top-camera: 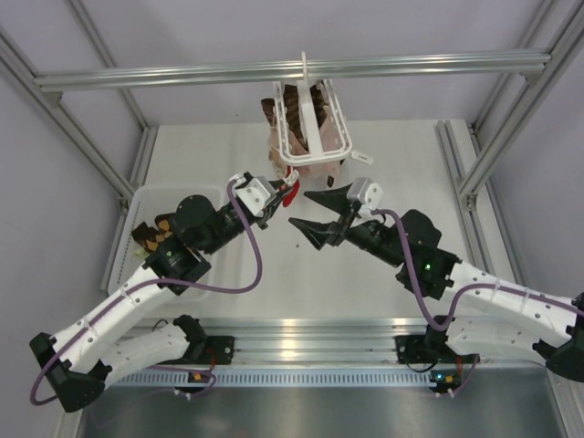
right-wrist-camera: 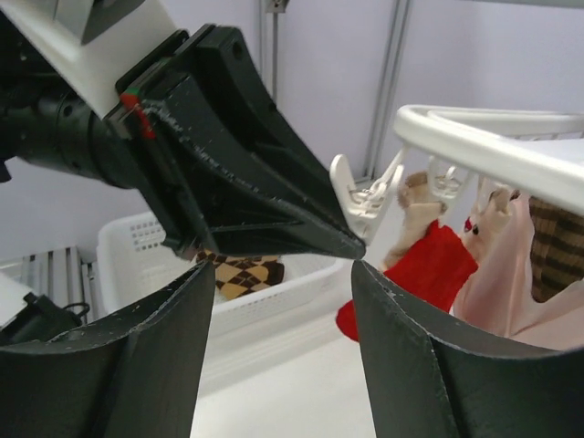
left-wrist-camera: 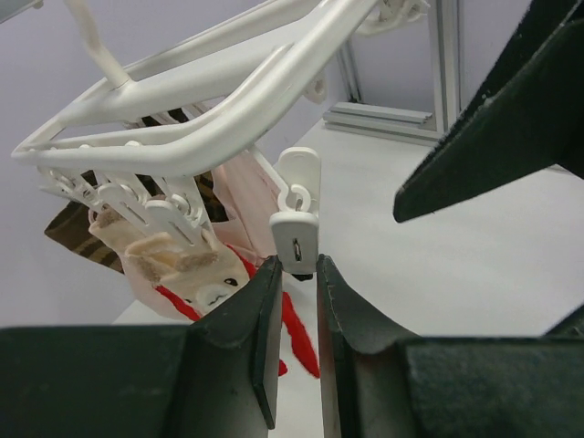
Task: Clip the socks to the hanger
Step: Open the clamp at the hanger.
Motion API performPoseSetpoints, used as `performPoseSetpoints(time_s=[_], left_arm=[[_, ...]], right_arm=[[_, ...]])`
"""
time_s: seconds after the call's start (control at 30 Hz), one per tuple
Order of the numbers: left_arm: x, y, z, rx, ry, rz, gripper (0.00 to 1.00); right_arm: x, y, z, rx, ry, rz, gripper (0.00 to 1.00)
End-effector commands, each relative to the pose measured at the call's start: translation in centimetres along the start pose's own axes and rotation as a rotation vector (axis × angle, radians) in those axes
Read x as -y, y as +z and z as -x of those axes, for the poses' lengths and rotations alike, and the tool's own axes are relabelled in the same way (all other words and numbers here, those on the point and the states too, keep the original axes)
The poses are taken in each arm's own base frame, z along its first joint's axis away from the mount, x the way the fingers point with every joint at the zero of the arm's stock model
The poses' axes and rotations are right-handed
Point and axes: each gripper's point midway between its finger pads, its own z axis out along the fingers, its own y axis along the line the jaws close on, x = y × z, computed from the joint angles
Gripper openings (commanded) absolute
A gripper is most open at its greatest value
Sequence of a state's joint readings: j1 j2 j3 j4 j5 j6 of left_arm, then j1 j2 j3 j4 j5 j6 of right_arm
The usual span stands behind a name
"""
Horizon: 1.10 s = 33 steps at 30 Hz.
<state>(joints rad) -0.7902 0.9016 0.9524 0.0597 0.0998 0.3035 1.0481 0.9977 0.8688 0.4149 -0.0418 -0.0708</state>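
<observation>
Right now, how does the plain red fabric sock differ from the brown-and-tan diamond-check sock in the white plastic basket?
The red sock hangs from the white plastic hanger; the check sock lies in the basket. The red sock is plain; the check sock is patterned. Both are soft fabric.

Hanger (left-wrist-camera: 237, 119) white; clip (left-wrist-camera: 297, 233) white; socks (right-wrist-camera: 242, 272) dark brown and tan-yellow diamond check; red sock (right-wrist-camera: 429, 269) plain; pink sock (right-wrist-camera: 511, 255) pale; basket (right-wrist-camera: 137, 242) at 9 o'clock white; desk (top-camera: 411, 182) off-white; left end effector (left-wrist-camera: 294, 274) and right end effector (right-wrist-camera: 283, 274) black; cable (top-camera: 255, 265) purple.
</observation>
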Motion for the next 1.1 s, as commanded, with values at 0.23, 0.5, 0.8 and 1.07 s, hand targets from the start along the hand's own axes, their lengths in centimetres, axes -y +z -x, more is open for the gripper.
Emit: performPoseSetpoints(time_s=[0.23, 0.5, 0.8, 1.07], left_arm=[[0.5, 0.1, 0.7, 0.033, 0.015, -0.021, 0.0], [0.9, 0.2, 0.7, 0.035, 0.029, -0.038, 0.0], [1.3, 0.4, 1.2, 0.046, 0.042, -0.054, 0.0], [1.6, 0.6, 0.9, 0.037, 0.043, -0.063, 0.0]], right_arm=[[0.0, -0.2, 2.6, 0.069, -0.02, -0.045, 0.61], [1.9, 0.9, 4.4, 0.113, 0.014, -0.15, 0.57], [2.8, 1.9, 4.8, 0.126, -0.021, -0.194, 0.57], [3.0, 2.6, 4.9, 0.128, -0.034, -0.203, 0.52]])
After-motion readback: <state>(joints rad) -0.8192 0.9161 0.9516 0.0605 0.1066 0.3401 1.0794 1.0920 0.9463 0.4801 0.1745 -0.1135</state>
